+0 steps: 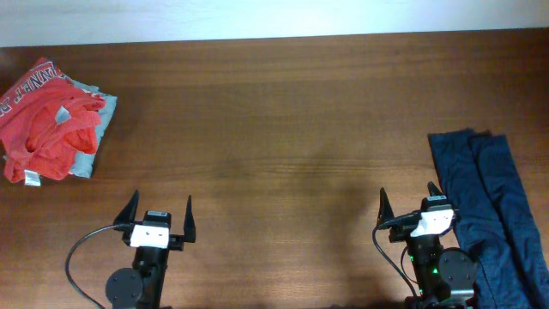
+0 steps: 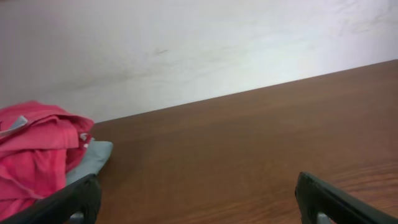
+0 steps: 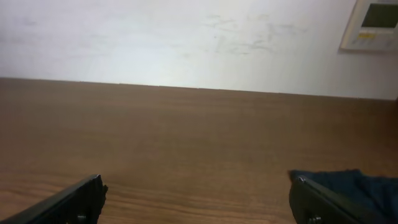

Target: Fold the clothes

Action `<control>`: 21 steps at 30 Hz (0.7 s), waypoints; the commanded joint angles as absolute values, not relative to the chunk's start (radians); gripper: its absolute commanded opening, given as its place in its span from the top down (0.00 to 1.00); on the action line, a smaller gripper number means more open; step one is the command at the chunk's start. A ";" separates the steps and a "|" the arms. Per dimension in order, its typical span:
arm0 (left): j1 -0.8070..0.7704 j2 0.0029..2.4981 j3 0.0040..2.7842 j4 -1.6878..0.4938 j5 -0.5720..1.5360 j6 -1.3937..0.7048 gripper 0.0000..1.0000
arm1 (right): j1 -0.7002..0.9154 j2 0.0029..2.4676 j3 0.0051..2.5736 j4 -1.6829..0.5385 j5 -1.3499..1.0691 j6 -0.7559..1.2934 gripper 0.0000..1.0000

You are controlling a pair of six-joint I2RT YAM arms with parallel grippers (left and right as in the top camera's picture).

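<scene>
Our right claw [image 1: 408,204] stands wide and empty at the near edge, and the left claw [image 1: 160,206] likewise. Just right of the right claw lies the navy garment [image 1: 493,206], a long rumpled strip; whether a finger touches it we cannot tell. Folding looks not yet begun. Next, we judge, the right claw must pinch an edge and draw the cloth toward the middle of the table [image 1: 283,129].

Red garment [image 1: 47,120] atop grey garment [image 1: 104,120]
</scene>
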State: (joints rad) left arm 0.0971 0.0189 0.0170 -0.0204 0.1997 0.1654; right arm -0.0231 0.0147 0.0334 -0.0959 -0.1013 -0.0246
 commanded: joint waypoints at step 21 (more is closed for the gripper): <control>0.092 1.026 0.883 -0.107 0.501 0.124 0.01 | -0.014 0.959 1.054 -0.516 -0.101 0.035 0.01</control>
